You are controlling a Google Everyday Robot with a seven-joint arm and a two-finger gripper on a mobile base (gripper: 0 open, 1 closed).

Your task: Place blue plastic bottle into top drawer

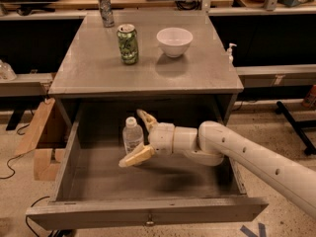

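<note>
The blue plastic bottle point(132, 135), clear with a white cap, stands upright inside the open top drawer point(148, 213), left of centre. My gripper point(140, 137) is inside the drawer just right of the bottle. Its fingers point(137, 156) are spread open, one behind the bottle and one in front, and they do not clamp it. My white arm reaches in from the lower right.
On the cabinet top point(98, 73) stand a green soda can point(128, 44), a white bowl point(174, 41) and a silver-grey can point(105, 9) at the back. A small white pump bottle point(230, 52) is at the right. Cardboard point(42, 137) lies left of the cabinet.
</note>
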